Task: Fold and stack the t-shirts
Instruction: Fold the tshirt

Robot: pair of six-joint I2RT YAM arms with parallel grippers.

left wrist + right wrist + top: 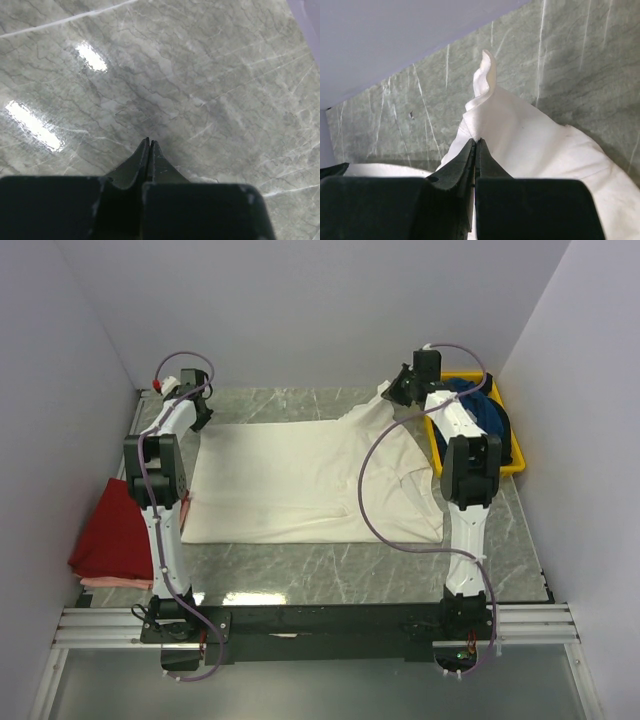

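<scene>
Our right claw (pixel 476 142) is clenched on a raised fold of the white tee (pixel 300 480) near the far right corner of the table (pixel 330 580); the rest lies flat mid-table. Our left claw (pixel 150 143) is clenched on the white tee's far left corner. The red tee (pixel 112 535) sits at the left edge, the blue tee (pixel 490 418) in the tray (pixel 512 468).
</scene>
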